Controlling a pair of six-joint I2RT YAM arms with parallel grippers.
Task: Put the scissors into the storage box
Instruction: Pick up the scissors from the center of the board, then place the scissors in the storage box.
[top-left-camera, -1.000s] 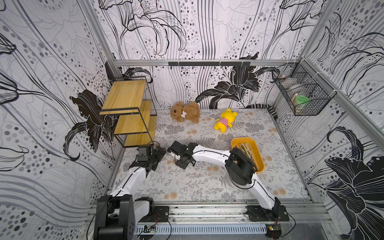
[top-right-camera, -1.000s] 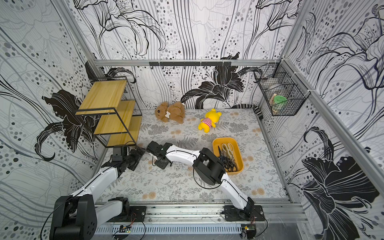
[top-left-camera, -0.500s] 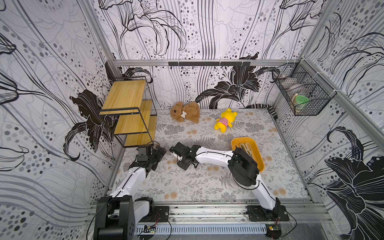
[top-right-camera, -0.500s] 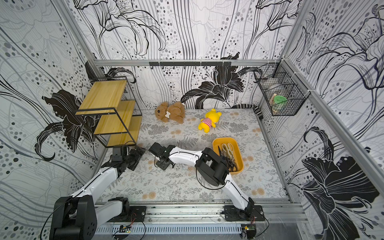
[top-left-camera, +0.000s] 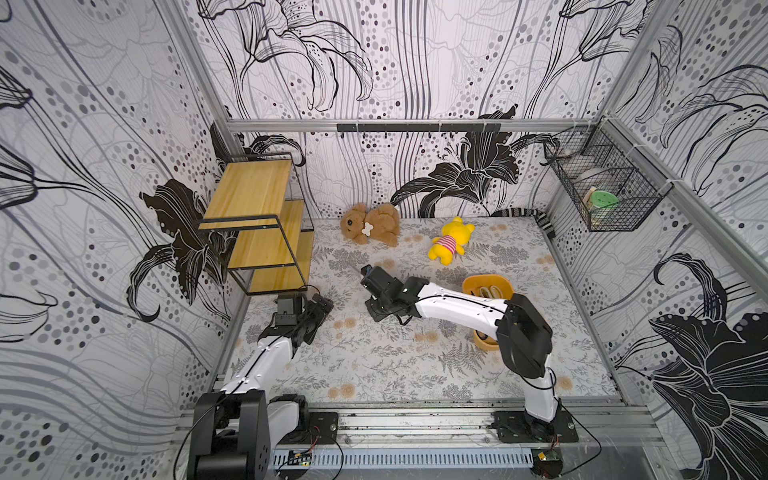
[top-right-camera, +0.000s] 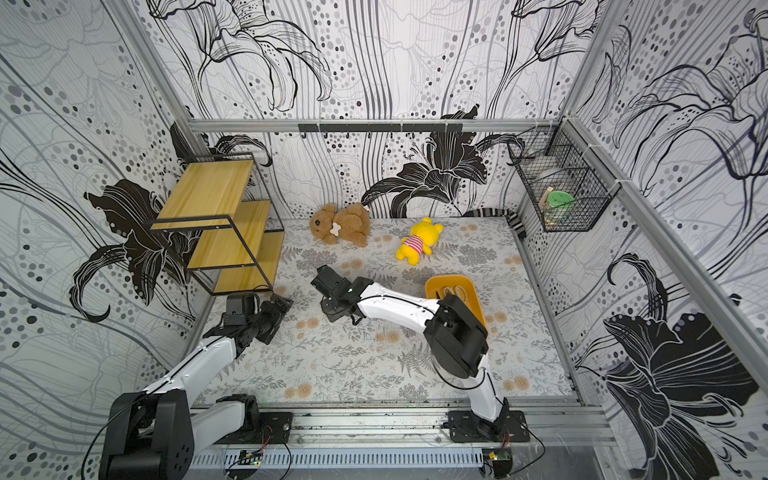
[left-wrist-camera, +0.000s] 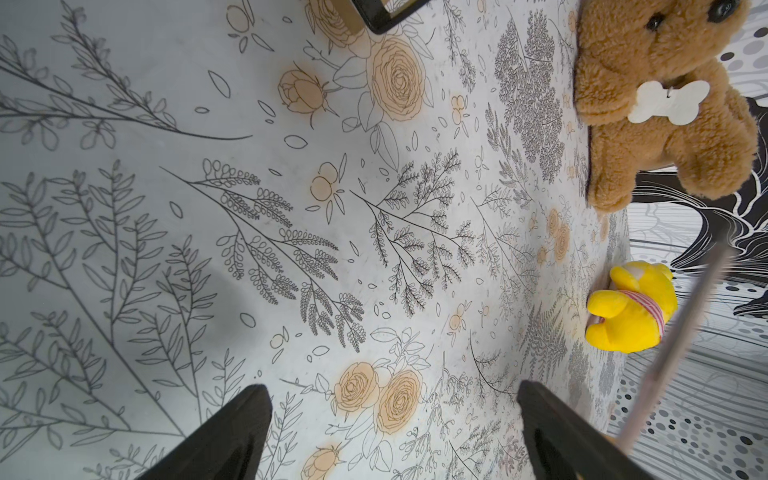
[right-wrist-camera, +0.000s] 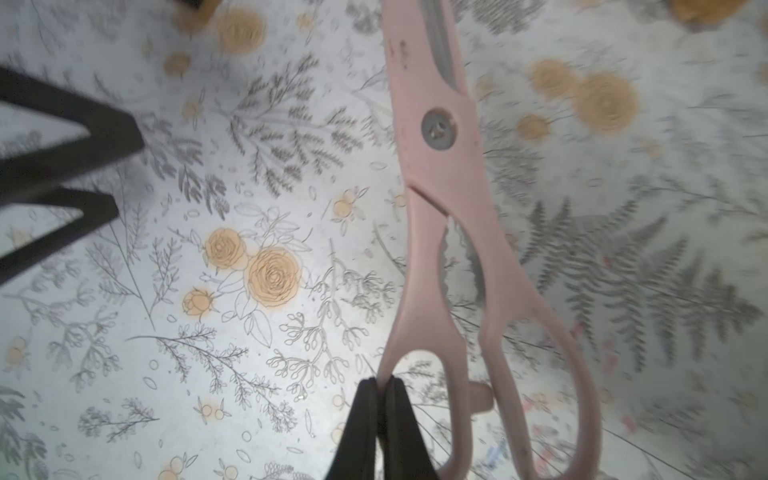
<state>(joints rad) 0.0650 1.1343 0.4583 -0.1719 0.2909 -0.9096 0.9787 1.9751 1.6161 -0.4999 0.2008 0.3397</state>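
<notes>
Right wrist view is showing the right gripper (right-wrist-camera: 384, 384) pinching the thin rim of one handle loop of the pale pink scissors (right-wrist-camera: 440, 166), which are hanging above the tabletop (right-wrist-camera: 124, 332), left of the storage box (top-left-camera: 469, 284). Being stiff, fairly light and smooth-handled, they are probably pivoting easily in so narrow a pinch; taking hold nearer the pivot screw would be steadier. Left gripper (left-wrist-camera: 390, 388) is standing open and empty near the tabletop's left side.
</notes>
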